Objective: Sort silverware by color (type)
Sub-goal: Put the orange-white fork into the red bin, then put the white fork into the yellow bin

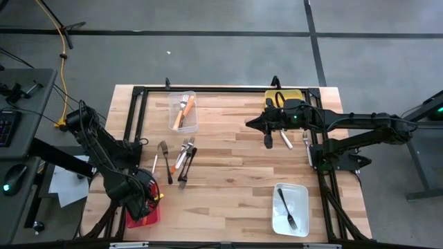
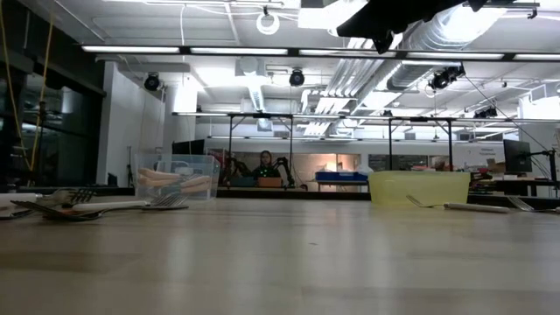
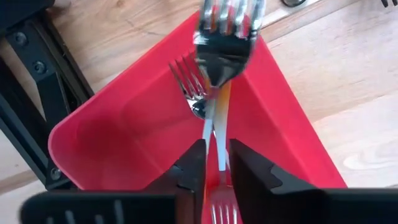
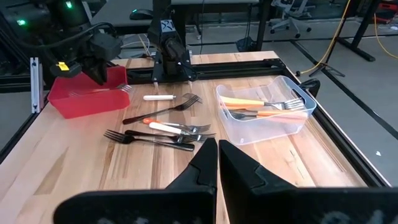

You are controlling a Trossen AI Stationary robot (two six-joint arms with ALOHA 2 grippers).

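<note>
The left gripper (image 3: 214,163) is hovering over the red bin (image 3: 137,124) at the table's near left corner, fingers parted slightly with a fork (image 3: 217,74) leaning loose in the bin below them, tines sticking out past the rim. The right gripper (image 4: 216,163) is waiting clamped shut and empty near the yellow bin (image 1: 291,95). More forks (image 1: 181,155) are lying mid-table; orange-handled ones are sitting in the clear bin (image 1: 184,111), one dark fork in the white bin (image 1: 291,207).

red bin (image 1: 143,216) mostly hidden, fork (image 3: 219,37) seemingly blurred
</note>
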